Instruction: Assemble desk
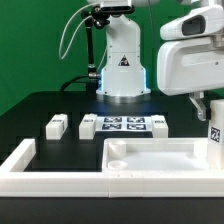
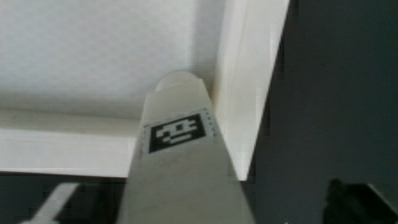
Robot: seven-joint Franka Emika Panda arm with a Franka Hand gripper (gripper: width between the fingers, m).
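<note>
The white desk top [image 1: 160,156], a rimmed tray, lies near the front of the table. My gripper [image 1: 211,112] is at the exterior view's right, over the tray's right end. It is closing on a white leg block [image 1: 216,133] with a tag. In the wrist view the leg [image 2: 178,150] runs out from between my fingers [image 2: 361,200] toward a corner of the desk top [image 2: 89,60], beside its raised rim [image 2: 249,60]. I cannot tell whether the leg touches the tray. Three more leg blocks lie behind the tray, two at the left [image 1: 57,126] [image 1: 87,126] and one at the right [image 1: 158,123].
The marker board [image 1: 122,125] lies between the loose leg blocks. A long white bar with raised ends [image 1: 45,176] runs along the front left. The robot base [image 1: 122,65] stands at the back centre on the black table.
</note>
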